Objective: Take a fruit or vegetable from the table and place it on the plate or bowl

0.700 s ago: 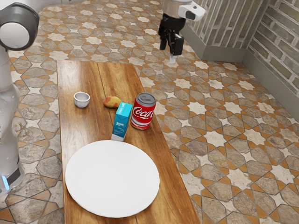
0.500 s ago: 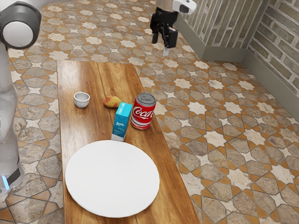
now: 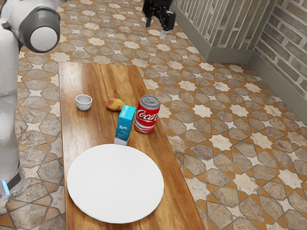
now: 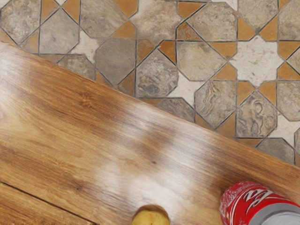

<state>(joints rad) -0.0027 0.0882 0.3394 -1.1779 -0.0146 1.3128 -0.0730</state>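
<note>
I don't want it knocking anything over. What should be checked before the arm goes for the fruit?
1. Claw empty and open: ok.
2. Claw above the fruit: not ok; it hangs high up, well away from it.
3. Fruit lying uncovered on the table: ok.
4. Gap between fruit and carton: cannot tell; they sit very close.
5. Plate bare: ok.

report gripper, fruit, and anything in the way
Gripper open, empty, up beyond the table's far end. Fruit on table, between bowl and cola can. Carton and cola can stand between fruit and plate.
</note>
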